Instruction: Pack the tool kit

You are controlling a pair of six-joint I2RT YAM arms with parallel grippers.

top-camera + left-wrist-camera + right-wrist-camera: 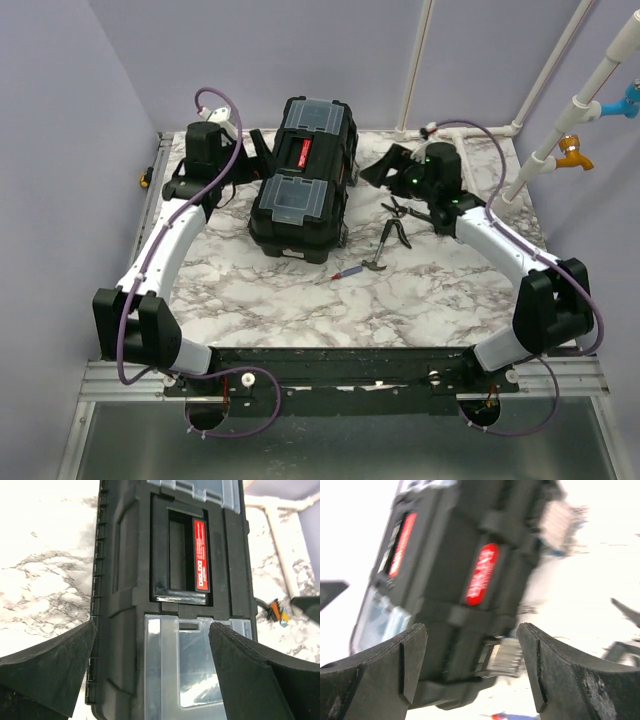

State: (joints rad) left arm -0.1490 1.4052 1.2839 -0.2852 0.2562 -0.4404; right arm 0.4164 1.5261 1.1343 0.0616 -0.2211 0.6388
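The left claw (258,150) hangs near the far-left corner of the tabletop (250,290), just beside the toolbox (303,180). Its jaws are spread wide and hold nothing. In the left wrist view the lid lies below them.

The toolbox stands shut by the middle of the far edge, its long side running from far to near. The black handle (303,152) lies flat in the lid between two grey compartments (290,200).

Near its near-right corner a small blue-handled screwdriver (345,272) lies on the marble. Two dark hand tools (392,232) rest just beyond it, toward the right edge.

The right claw (385,165) hovers beside the toolbox's right flank. Its jaws are spread and hold nothing.
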